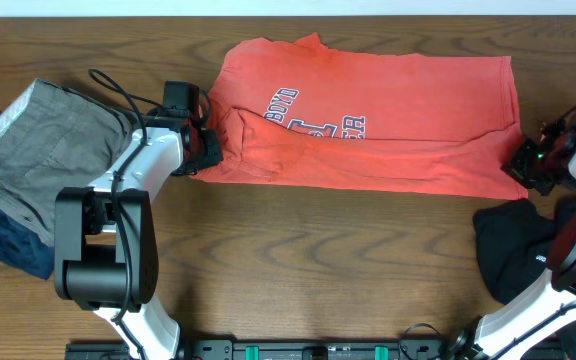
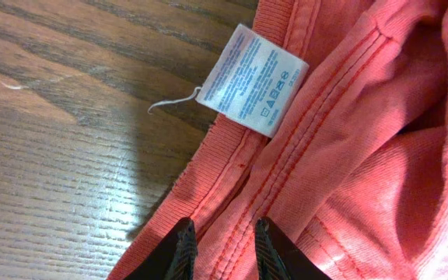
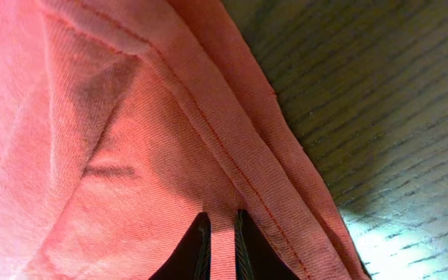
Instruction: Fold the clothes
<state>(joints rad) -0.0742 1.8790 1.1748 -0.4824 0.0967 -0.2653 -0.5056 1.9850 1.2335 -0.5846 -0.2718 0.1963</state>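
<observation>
A red T-shirt (image 1: 398, 120) with white lettering lies folded into a wide band across the far middle of the table. My left gripper (image 1: 206, 148) is at its left end, by the collar. In the left wrist view the fingers (image 2: 224, 241) are part open over a seamed fold of the red fabric (image 2: 364, 155), below a white care label (image 2: 251, 78). My right gripper (image 1: 523, 165) is at the shirt's lower right corner. In the right wrist view its fingers (image 3: 222, 233) pinch a strip of the red cloth (image 3: 115, 140) near the hem.
A pile of folded grey clothing (image 1: 38, 150) on a dark blue garment (image 1: 8, 240) sits at the left edge. A black garment (image 1: 513, 250) lies crumpled at the right front. Bare wood table (image 1: 318, 260) spans the front.
</observation>
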